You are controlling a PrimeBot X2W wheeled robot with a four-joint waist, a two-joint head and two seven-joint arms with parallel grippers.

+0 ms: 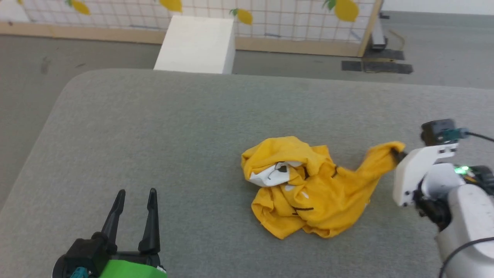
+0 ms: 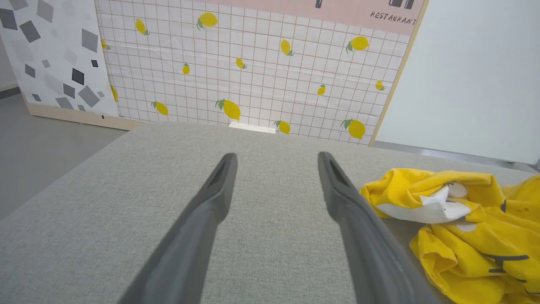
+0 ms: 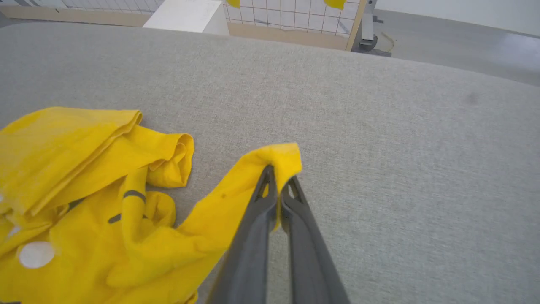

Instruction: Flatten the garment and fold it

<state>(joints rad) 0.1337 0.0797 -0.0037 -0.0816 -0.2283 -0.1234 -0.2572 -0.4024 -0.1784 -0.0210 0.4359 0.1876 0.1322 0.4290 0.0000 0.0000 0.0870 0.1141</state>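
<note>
Grey woven cloth covers the counter (image 1: pixel 154 127). Nearer than the garment (image 1: pixel 308 193) and to its left, the left tool (image 1: pixel 137 191) stands spread, well apart from it. The garment lies crumpled, its right corner pinched in the right tool (image 3: pixel 279 178). Beyond it are a white box (image 1: pixel 197 44), a lemon-print panel (image 1: pixel 293 15) and grey floor (image 1: pixel 436 46).

Lower left in the head view, the left gripper (image 1: pixel 137 190) has two long, black, tapering fingers on a black base, with a bright green cover (image 1: pixel 127 270) below. At the lower right, the right gripper (image 1: pixel 398 155) has a white housing (image 1: pixel 415 173), a black camera block (image 1: pixel 436 129) with a teal plug (image 1: pixel 452 134) and black cable (image 1: pixel 480 136), a green light (image 1: pixel 461 169) and a pale grey forearm (image 1: pixel 469 220). Its dark grey fingers (image 3: pixel 253 236) have triangular cut-outs near the tips.
</note>
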